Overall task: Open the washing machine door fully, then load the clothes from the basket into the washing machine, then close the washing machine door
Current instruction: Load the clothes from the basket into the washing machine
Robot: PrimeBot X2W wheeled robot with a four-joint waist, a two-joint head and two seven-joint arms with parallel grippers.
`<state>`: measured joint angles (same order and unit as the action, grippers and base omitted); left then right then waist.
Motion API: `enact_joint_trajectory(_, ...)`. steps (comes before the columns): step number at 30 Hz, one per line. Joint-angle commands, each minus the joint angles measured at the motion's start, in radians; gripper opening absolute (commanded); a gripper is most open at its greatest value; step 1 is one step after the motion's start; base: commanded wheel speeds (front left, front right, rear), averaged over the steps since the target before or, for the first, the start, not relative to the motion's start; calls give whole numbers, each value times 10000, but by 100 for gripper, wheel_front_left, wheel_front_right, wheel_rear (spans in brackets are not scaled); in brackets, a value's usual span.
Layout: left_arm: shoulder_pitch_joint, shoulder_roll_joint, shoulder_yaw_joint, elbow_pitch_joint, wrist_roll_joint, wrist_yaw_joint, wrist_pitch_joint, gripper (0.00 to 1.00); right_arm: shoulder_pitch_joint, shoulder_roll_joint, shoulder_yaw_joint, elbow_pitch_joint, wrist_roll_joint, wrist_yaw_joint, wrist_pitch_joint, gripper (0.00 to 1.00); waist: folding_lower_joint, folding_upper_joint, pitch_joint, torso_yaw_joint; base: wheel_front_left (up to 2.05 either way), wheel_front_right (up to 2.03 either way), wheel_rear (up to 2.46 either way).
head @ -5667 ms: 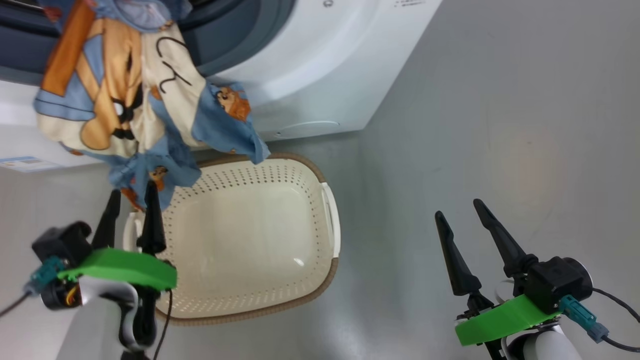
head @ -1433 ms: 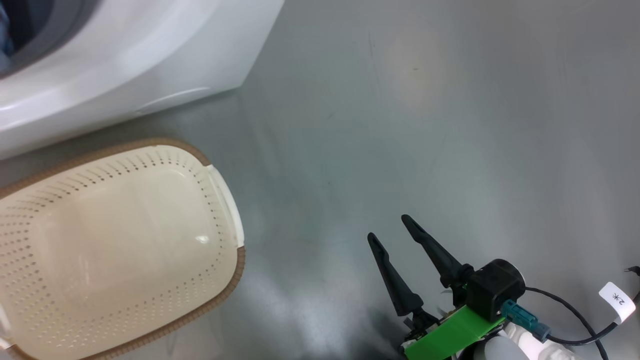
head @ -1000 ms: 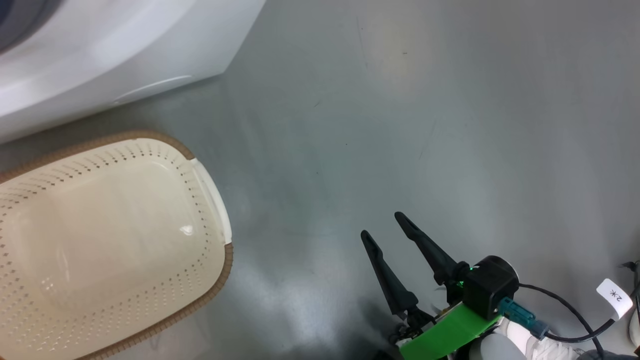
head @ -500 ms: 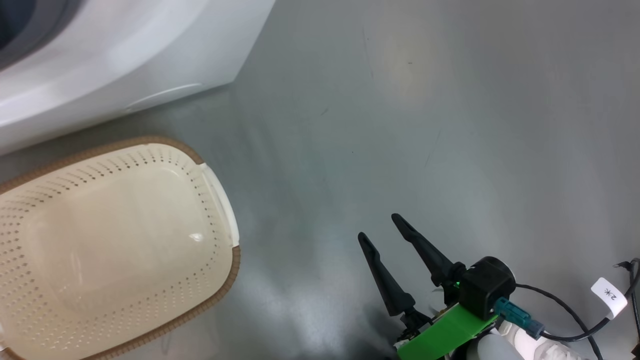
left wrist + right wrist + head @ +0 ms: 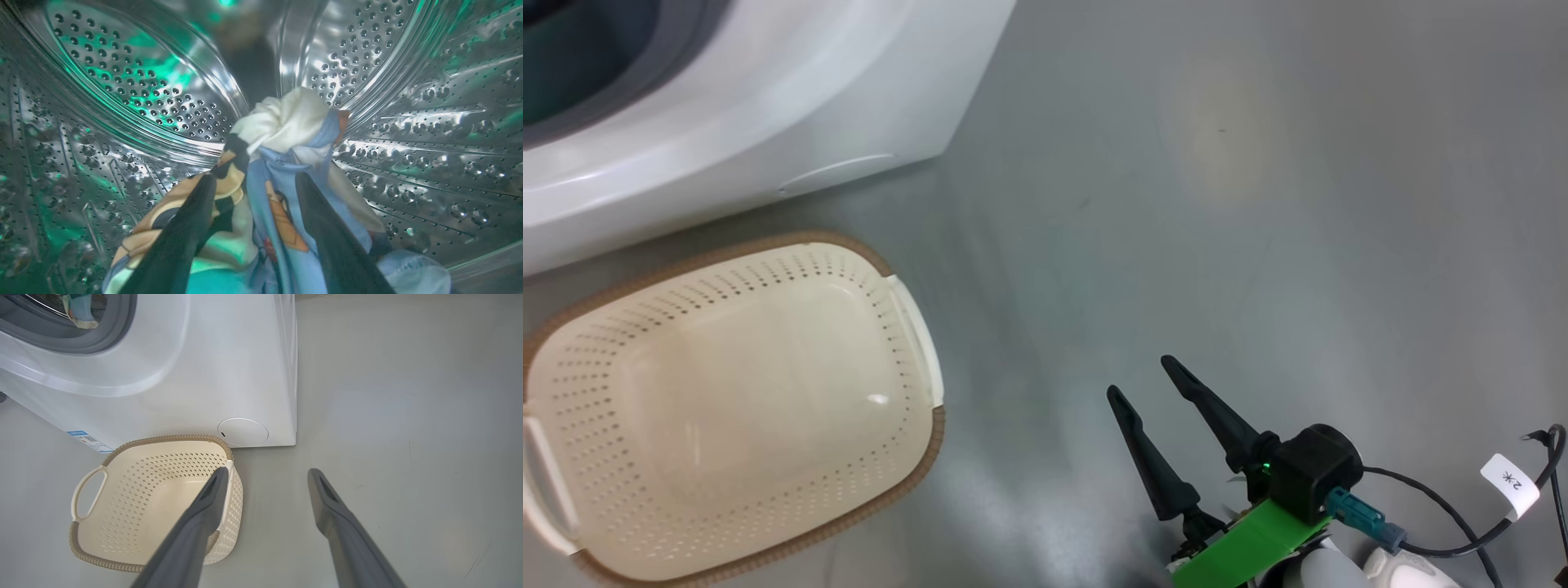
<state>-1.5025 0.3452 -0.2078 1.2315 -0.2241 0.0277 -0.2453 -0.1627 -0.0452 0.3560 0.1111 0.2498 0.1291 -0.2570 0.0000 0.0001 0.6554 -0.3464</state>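
Observation:
My left gripper [image 5: 253,179] is inside the washing machine's steel drum [image 5: 122,81], open. The clothes [image 5: 282,122], light blue and cream with orange figures, lie bunched between and beyond its spread fingers. The white washing machine [image 5: 768,106] stands at the head view's top left, and a bit of the clothes [image 5: 79,310] shows through its opening. The cream basket [image 5: 935,433] sits on the floor before the washing machine [image 5: 196,375], with nothing in it. My right gripper [image 5: 1139,376] hovers open over the floor to the right of the basket [image 5: 167,438]. The washing machine door is out of view.
Bare grey floor [image 5: 1258,245] stretches to the right of the machine and basket. A round service flap [image 5: 243,432] and a blue label sticker [image 5: 88,441] mark the machine's lower front. A cable with a white tag [image 5: 1509,483] trails by my right wrist.
The head camera has swung, shifting basket and machine in the picture. The clothes that hung at the machine's opening several seconds ago now lie in the drum. The right gripper stays open.

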Motion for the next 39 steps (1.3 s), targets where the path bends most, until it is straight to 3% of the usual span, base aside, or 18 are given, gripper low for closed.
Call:
enact_joint_trajectory(1,-272,257,1,-115,63,134,13,100,226,-51,181,-127,108,16,-48,100,0,-1,-125,151,0,0,0)
enact_joint_trajectory(7,19,-181,60,-76,-128,442,-87,100,222,-51,-9,-41,81,16,-48,100,0,-1,-393,508,0,0,0)
enact_joint_trajectory(13,965,-723,187,-473,-421,434,-154,100,244,-51,-237,62,83,16,-48,100,0,-1,-846,992,0,0,0)
enact_joint_trajectory(28,5255,-1755,388,-4345,-757,38,-163,100,511,-51,-1384,-2,-255,16,-48,100,0,-1,-1589,2419,0,0,0)
enact_joint_trajectory(39,8546,-2067,530,-7416,-885,194,-163,100,686,-51,-2023,-193,-659,16,-48,100,0,-1,-1959,3064,0,0,0)
